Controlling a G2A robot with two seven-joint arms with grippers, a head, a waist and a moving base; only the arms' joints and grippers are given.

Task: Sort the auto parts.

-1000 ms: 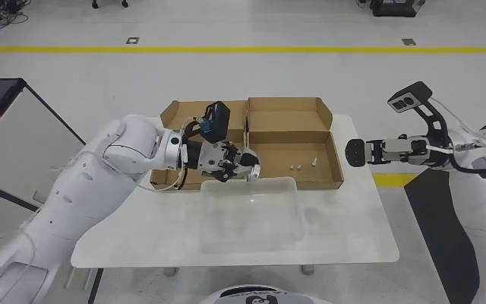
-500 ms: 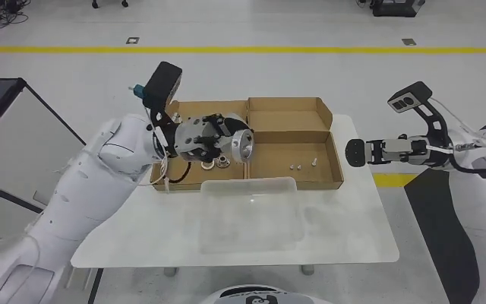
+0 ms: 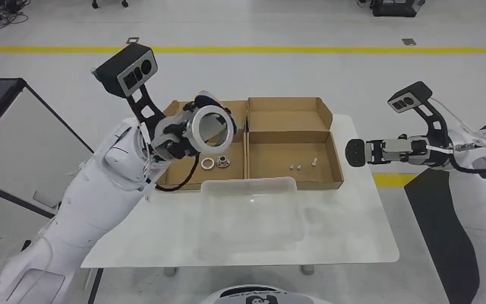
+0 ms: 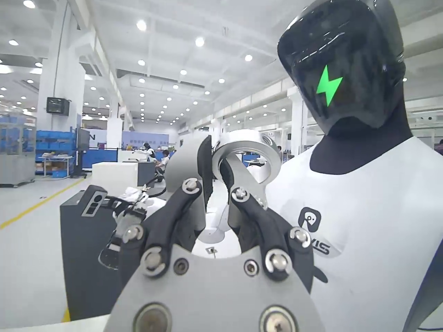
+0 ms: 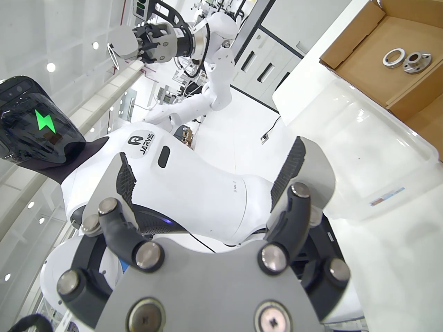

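Observation:
My left gripper (image 3: pixel 188 134) is raised above the left compartment of the cardboard box (image 3: pixel 331 144), turned up toward the head. It is shut on a large silver metal ring (image 3: pixel 209 128), one finger inside the ring (image 4: pixel 247 158) and one outside. The right wrist view shows that gripper (image 5: pixel 138 44) far off. In the left compartment lie a small ring (image 3: pixel 206 162) and a flanged part (image 3: pixel 223 160); they are also visible as the ring (image 5: pixel 394 58) and flange (image 5: pixel 417 62). Three small bolts (image 3: pixel 296 164) lie in the right compartment. My right gripper (image 5: pixel 207 171) is open and empty, held off the table's right edge (image 3: pixel 353 152).
A clear plastic tray (image 3: pixel 250 214) sits on the white table (image 3: pixel 357 228) in front of the box, and its wall (image 5: pixel 363 132) shows close by. The box has raised flaps at the back. A yellow floor line runs behind.
My left arm has lifted the large ring up from the box's front edge and rotated its wrist upward toward the head. The right arm has stayed still.

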